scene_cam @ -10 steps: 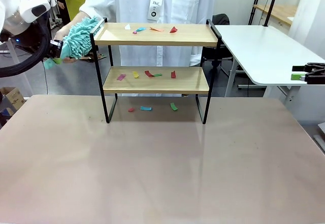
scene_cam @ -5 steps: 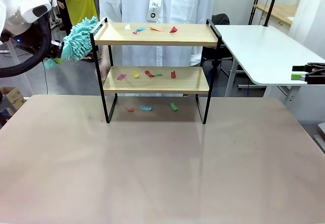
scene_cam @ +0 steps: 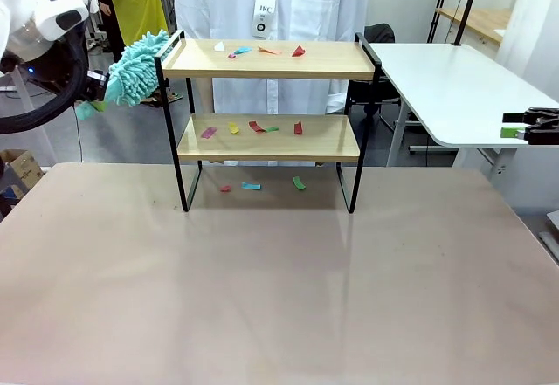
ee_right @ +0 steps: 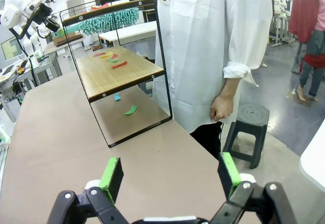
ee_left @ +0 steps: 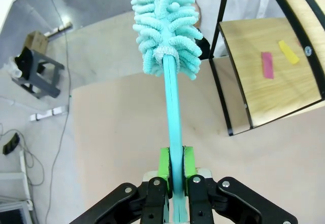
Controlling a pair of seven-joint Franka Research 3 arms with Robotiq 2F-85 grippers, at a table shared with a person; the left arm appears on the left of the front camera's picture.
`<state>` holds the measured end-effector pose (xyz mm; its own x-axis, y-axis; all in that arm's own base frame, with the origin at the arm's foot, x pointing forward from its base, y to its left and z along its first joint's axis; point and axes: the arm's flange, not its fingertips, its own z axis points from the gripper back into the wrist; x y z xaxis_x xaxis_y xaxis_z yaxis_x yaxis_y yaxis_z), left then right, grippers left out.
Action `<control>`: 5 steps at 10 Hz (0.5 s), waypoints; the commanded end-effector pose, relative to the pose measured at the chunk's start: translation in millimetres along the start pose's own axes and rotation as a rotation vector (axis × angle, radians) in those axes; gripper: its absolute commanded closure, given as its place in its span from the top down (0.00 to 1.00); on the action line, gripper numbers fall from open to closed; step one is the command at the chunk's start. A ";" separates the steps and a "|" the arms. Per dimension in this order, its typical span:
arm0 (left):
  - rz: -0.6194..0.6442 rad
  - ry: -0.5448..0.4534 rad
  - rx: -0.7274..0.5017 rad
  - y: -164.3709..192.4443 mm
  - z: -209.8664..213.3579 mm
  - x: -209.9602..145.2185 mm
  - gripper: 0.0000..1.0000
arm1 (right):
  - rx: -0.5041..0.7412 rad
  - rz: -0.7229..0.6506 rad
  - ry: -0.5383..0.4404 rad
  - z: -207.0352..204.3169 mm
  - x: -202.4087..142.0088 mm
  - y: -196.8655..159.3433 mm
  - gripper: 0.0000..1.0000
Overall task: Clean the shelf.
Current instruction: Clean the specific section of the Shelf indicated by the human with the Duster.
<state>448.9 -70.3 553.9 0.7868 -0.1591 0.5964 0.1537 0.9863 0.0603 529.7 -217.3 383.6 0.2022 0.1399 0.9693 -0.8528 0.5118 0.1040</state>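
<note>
Detail of the grip: the left gripper (ee_left: 175, 159), at the bottom centre of the left wrist view, has its green pads (ee_left: 163, 163) pressed together on the thin turquoise handle of a duster (ee_left: 166, 28). The handle runs straight up the frame to a fluffy turquoise head. In the front view this head sits at the upper left, level with the top board and just beside the raised left handle of the shelf (scene_cam: 327, 62) (whether the two touch cannot be told). The right gripper (ee_right: 170, 174) stands with its pads wide apart and nothing between them. In the front view it hangs at the right edge, well apart from the shelf and in front of a white side table (scene_cam: 454, 88).

The shelf stands upright at the centre top of the front view, near the far edge of the beige table (scene_cam: 279, 298). Small coloured paper scraps (scene_cam: 262, 51) lie on the top board, more on the lower board, and a few on the table beneath it. A person (scene_cam: 288, 5) in a white coat stands directly behind the shelf.
</note>
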 end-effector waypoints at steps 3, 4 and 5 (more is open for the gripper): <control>-0.321 0.122 0.068 59.4 40.4 0.2 0.13 | -0.001 0.004 -0.001 -1.8 2.0 0.2 1.00; -0.446 0.162 0.062 70.1 50.2 -7.7 0.13 | -0.001 0.004 -0.001 -1.8 2.0 0.2 1.00; -0.530 0.177 0.100 80.6 59.4 -13.1 0.13 | -0.001 0.004 -0.001 -1.8 2.0 0.2 1.00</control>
<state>422.3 7.6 589.3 0.7663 -0.5367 0.3531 0.4414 0.8392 0.3176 529.7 -217.2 383.5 0.2022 0.1398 0.9693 -0.8528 0.5117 0.1041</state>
